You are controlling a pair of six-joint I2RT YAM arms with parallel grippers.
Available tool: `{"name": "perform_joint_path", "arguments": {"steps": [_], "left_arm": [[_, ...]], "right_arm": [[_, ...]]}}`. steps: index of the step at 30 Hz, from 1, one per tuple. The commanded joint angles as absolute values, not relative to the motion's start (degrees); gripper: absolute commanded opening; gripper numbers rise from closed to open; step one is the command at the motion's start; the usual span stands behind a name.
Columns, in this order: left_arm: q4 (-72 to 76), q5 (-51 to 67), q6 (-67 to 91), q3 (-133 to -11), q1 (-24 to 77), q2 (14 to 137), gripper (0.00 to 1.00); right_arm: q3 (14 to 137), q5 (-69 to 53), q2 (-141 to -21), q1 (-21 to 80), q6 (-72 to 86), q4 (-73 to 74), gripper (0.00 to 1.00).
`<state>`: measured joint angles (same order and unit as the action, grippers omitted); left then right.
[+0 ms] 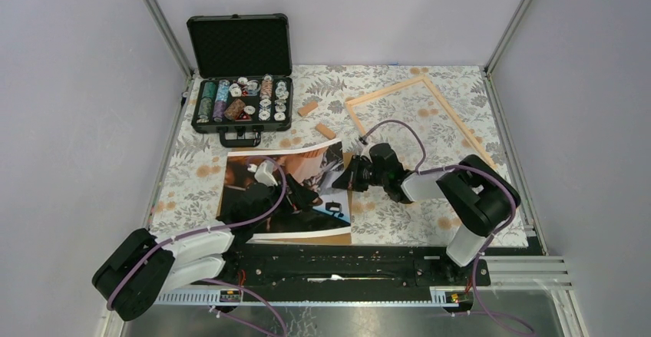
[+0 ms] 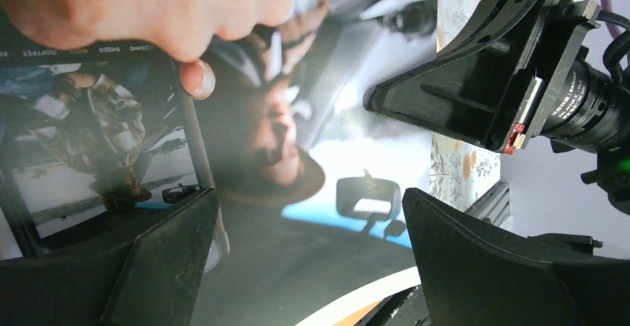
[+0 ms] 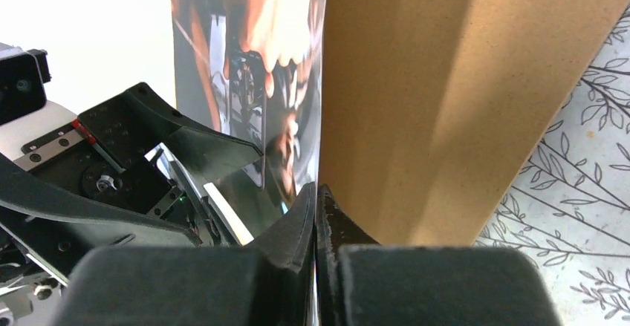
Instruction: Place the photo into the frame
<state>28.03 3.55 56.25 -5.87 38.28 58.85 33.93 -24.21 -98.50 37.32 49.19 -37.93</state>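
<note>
Top view: the task has barely started. The photo (image 1: 318, 160) lies face up near your edge of the table on the brown backing board (image 1: 330, 239). The frame (image 1: 384, 91) sits at the far right, well apart, with only tablecloth showing inside it. Lift, carry and seating are all left to do. The left gripper (image 1: 305, 196) reaches low over the middle of the photo, arm folded at the elbow. The right gripper (image 1: 347, 180) comes in from the right, elbow folded, tip at the photo's right edge.

Left wrist view: your left jaws stand wide apart over the print, holding nothing. The right gripper shows side-on at the photo's edge.

Right wrist view: your right jaws are pressed together with the photo's edge pinched in the seam. The backing board looks to be outside the grip, just beside the right finger, but that's a tight call. My read is that you're at the step of peeling the photo off the board.
</note>
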Motion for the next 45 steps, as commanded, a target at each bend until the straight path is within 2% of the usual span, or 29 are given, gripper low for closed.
{"name": "perform_joint_path", "arguments": {"steps": [1,6,12,17,20,25,31,39,45], "left_arm": [[33.6,7.0,53.6,-4.9,38.1,56.9,0.99],[34.2,10.9,52.3,-5.5,38.2,53.7,0.99],[32.5,15.6,50.3,-7.9,38.2,50.1,0.99],[33.0,15.9,46.6,-10.3,38.2,52.2,0.99],[38.0,17.3,47.2,-9.4,38.2,55.6,0.99],[44.1,18.4,49.5,-7.3,38.5,63.3,0.99],[46.3,22.5,47.2,-9.4,38.6,70.8,0.99],[48.5,22.5,47.5,-7.3,38.6,69.9,0.99],[49.6,22.5,47.5,-6.3,38.7,68.9,0.99]], "right_arm": [[37.1,-24.7,-92.7,37.1,41.0,-30.8,0.0],[42.2,-17.0,-82.7,37.1,30.3,-13.1,0.0],[58.6,-0.6,-73.3,37.1,18.2,18.7,0.0],[69.8,11.6,-70.4,37.1,5.7,32.5,0.0],[76.4,14.5,-69.1,37.1,-1.3,37.7,0.0],[85.5,19.5,-66.8,37.1,-14.1,39.8,0.0],[87.7,14.3,-63.9,37.1,-37.1,34.6,0.0],[77.1,9.8,-65.8,35.8,-68.7,27.8,0.0],[62.5,-2.6,-60.7,28.1,-75.9,23.6,0.0]]}}
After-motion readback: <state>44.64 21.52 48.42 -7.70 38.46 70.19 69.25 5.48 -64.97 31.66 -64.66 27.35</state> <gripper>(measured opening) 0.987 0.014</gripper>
